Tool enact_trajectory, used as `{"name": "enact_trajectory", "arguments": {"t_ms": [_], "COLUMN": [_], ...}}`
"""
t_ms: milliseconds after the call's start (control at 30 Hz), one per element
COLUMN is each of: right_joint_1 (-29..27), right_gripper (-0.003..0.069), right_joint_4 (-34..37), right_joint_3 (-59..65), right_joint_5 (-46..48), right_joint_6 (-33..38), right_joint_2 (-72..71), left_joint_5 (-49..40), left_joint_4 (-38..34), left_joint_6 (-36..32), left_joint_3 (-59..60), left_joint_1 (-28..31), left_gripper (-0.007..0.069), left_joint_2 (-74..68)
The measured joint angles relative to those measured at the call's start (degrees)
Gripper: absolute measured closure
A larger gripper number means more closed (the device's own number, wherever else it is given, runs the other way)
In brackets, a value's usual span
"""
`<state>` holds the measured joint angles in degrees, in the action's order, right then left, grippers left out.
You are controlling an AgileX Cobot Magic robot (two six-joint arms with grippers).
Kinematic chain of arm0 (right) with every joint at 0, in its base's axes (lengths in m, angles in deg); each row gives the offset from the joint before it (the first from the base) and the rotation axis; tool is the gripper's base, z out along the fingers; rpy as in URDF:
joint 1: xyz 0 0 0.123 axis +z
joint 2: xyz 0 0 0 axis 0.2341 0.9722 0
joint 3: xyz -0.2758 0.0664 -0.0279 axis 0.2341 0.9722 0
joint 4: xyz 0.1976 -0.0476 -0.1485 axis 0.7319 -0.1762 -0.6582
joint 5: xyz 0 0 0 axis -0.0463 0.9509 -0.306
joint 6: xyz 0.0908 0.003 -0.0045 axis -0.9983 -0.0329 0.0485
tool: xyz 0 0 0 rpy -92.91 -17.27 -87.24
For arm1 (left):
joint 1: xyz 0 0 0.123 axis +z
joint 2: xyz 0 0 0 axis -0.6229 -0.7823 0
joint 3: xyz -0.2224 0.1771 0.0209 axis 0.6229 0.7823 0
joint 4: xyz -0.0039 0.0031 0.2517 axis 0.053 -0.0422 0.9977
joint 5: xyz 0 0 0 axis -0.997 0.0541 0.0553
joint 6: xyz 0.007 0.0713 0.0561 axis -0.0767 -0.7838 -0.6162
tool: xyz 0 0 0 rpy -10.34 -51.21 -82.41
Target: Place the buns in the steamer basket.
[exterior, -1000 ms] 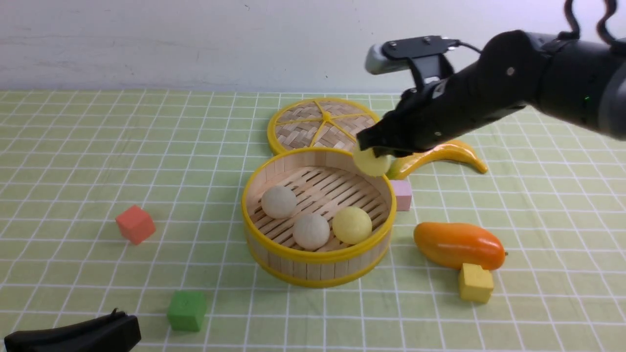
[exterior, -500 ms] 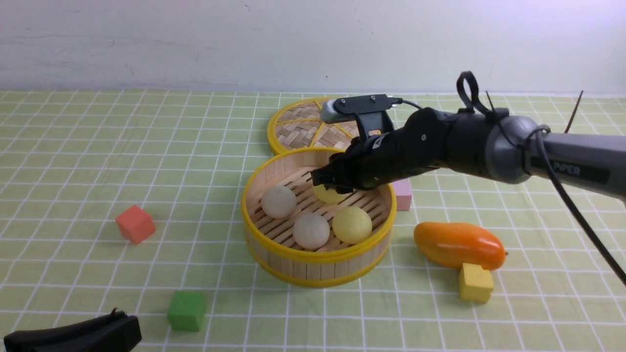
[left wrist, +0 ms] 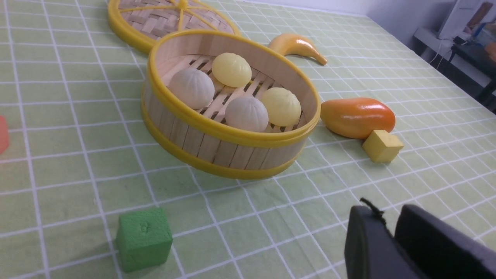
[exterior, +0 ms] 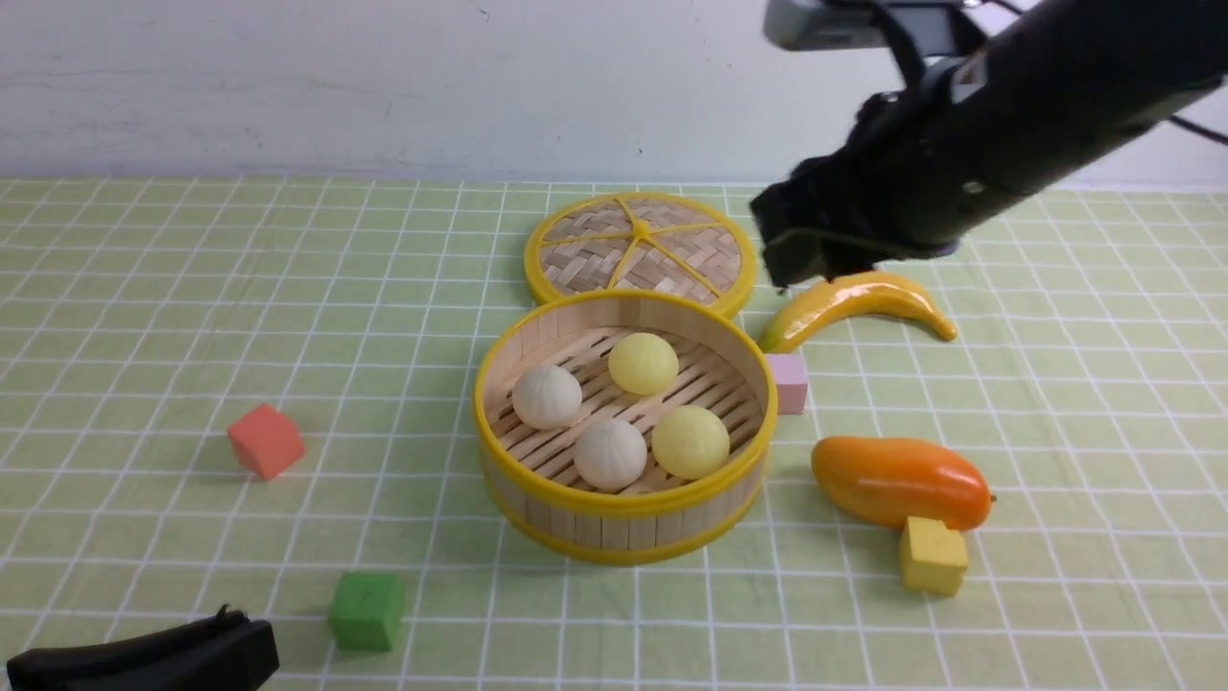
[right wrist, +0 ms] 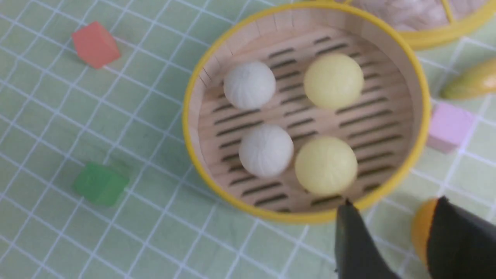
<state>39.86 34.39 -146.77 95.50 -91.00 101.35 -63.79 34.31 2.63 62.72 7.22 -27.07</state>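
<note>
Four buns (exterior: 643,363) are in the basket (exterior: 624,507) and the right pincer (exterior: 782,248), upper right, hangs apart and empty, so pull away high, clear of that rim.

- I've got the steamer basket (left wrist: 217,149) in the middle of my left wrist feed, sitting on the green checked cloth (left wrist: 58,166).
- Four inside: two off-white buns (left wrist: 192,88) and two pale yellow buns (left wrist: 231,69), all down on the slotted floor.
- The woven lid (left wrist: 155,23) lies flat just beyond the basket, its near edge hidden by the basket wall.
- There's a banana (left wrist: 296,44) farther off, a mango (left wrist: 356,117) just beside the basket, and a yellow cube (left wrist: 382,145) tucked by the mango.
- The green cube (left wrist: 144,238) sits nearer me, apart from the basket.
- My left gripper (left wrist: 387,219) pokes in, fingers close together; I can't tell if they meet.
</note>
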Motion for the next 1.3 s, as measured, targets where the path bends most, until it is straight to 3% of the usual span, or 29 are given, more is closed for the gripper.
{"name": "enact_trajectory", "arguments": {"t_ms": [200,467,800,900,1133,1300], "right_joint_1": [0.00,0.00,-1.13,-5.36,-17.36,-21.57], "right_gripper": [0.0666,0.0680,0.0678,0.0678,0.0677,0.0676], "right_joint_4": [-3.01,-3.30,-6.95,-6.83,-1.67,-1.48], "right_joint_3": [9.19,15.69,17.28,23.09,55.52,72.70], "right_joint_5": [4.40,15.84,16.44,9.08,-23.80,-32.13], "right_joint_6": [-4.30,-5.33,-4.15,-0.47,5.41,5.65], "right_joint_2": [-10.23,-19.02,-21.02,-26.99,-55.14,-73.30], "left_joint_5": [-0.01,-0.01,-0.06,-0.06,-0.06,-0.06], "left_joint_4": [0.00,0.00,0.00,0.00,0.00,0.00], "left_joint_6": [0.00,0.00,0.00,0.00,0.00,0.00], "left_joint_3": [0.00,0.00,0.00,0.00,0.00,0.00], "left_joint_1": [0.00,0.00,0.00,0.00,0.00,0.00], "left_gripper": [0.0512,0.0503,0.0495,0.0491,0.0483,0.0480], "left_joint_2": [0.00,0.00,0.00,0.00,0.00,0.00]}}
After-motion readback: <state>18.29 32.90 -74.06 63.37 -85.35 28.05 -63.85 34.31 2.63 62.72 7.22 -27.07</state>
